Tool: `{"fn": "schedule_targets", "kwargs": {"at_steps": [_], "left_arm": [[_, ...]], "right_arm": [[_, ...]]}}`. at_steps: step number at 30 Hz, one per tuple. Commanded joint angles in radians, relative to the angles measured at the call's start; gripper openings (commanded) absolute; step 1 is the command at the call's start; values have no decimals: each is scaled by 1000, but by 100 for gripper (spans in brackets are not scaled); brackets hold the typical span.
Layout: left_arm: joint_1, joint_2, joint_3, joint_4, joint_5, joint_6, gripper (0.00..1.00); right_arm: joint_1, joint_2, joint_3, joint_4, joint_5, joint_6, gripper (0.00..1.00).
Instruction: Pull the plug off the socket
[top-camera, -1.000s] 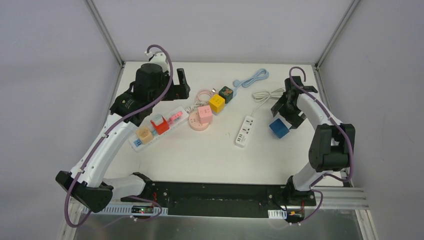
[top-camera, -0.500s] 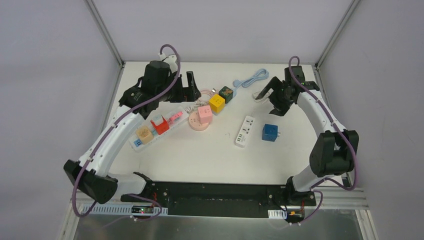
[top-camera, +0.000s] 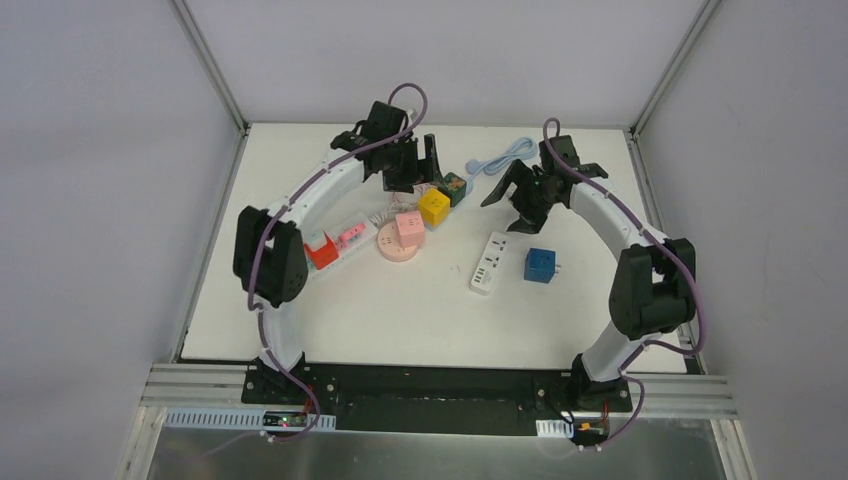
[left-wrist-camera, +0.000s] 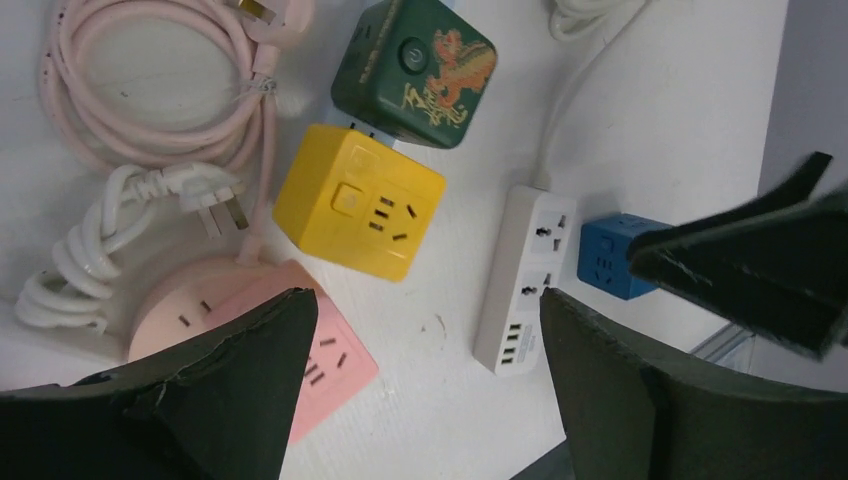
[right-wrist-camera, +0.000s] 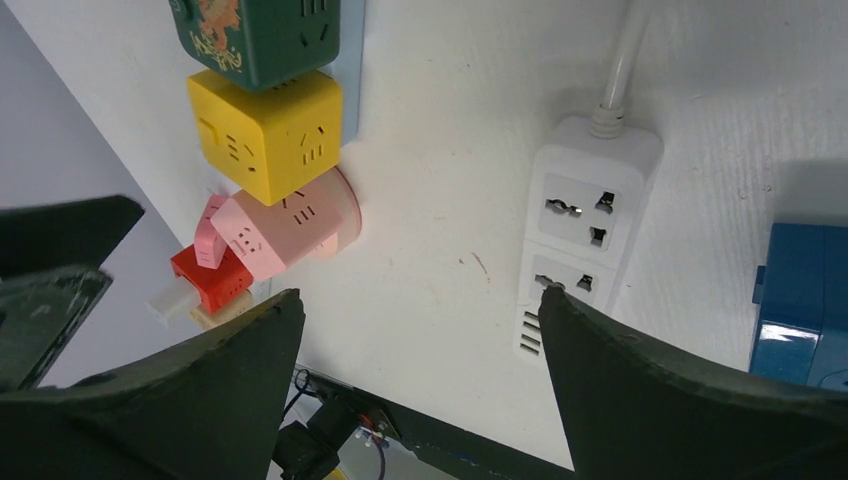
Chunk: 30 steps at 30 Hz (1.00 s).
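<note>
Presently, the white power strip (top-camera: 489, 262) lies flat near the middle of the table (top-camera: 400, 310), and all positions below are given from it. The blue cube plug (top-camera: 540, 265) rests on the table just to the right of the strip, close beside it but not touching. No part of it is seated in the strip's outlets, and both universal outlets on the strip's face show bare in the right wrist view. The right gripper (top-camera: 512, 196) hangs above the strip's far end, jaws spread wide with nothing between them. Its wrist view shows the strip beside the tip of one finger and bare table in the gap. The left gripper (top-camera: 418, 170) stands to the far left of the strip, likewise with jaws wide apart and gripping nothing. Below it, left of the strip, a yellow cube socket (top-camera: 434, 206) sits against a green cube (top-camera: 455, 186) bearing a gold dragon, and a pink cube (top-camera: 408, 228) sits on a round pink base (top-camera: 392, 250). Farther left of the strip lie a red adapter (top-camera: 322, 252) and a coiled pink cable (left-wrist-camera: 150, 80). Beyond the strip's far end lies a pale blue cable (top-camera: 505, 155).
</note>
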Motion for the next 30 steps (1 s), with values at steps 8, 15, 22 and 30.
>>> {"fn": "schedule_targets", "kwargs": {"at_steps": [8, 15, 22, 30], "left_arm": [[27, 152, 11, 78, 28, -46, 73], [22, 96, -198, 289, 191, -121, 47], [-21, 79, -259, 378, 306, -145, 43], [-76, 84, -248, 356, 297, -171, 46]], "right_arm": [[32, 38, 80, -99, 83, -32, 86], [64, 43, 125, -143, 172, 46, 83], [101, 10, 63, -105, 226, 168, 83], [124, 61, 133, -92, 256, 160, 89]]}}
